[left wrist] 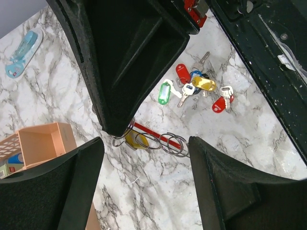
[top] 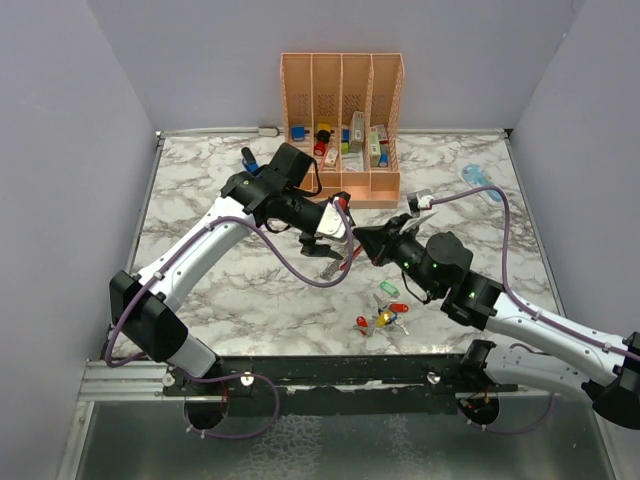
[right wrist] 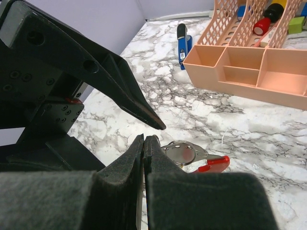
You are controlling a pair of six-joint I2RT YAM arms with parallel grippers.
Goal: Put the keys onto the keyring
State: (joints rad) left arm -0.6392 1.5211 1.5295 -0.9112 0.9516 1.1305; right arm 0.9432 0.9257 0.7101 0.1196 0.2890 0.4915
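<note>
Several keys [top: 383,318] are heaped on the smooth marble table [top: 220,290], w/ walls [top: 60,150] on 3 sides & the keyring [right wrist: 184,154] held up above it. Both are judged light, hard & slippy; the red bar [right wrist: 216,164] is best pinched. The left gripper [left wrist: 145,141] is seen spread wide & empty, the right gripper [right wrist: 144,141] squeezed closed on the ring.

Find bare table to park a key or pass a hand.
Free: near-left table between left arm and near edge; right side between pale blue tool and right arm. Crowded: centre, where left gripper and right gripper meet at the keyring, keys just in front.
</note>
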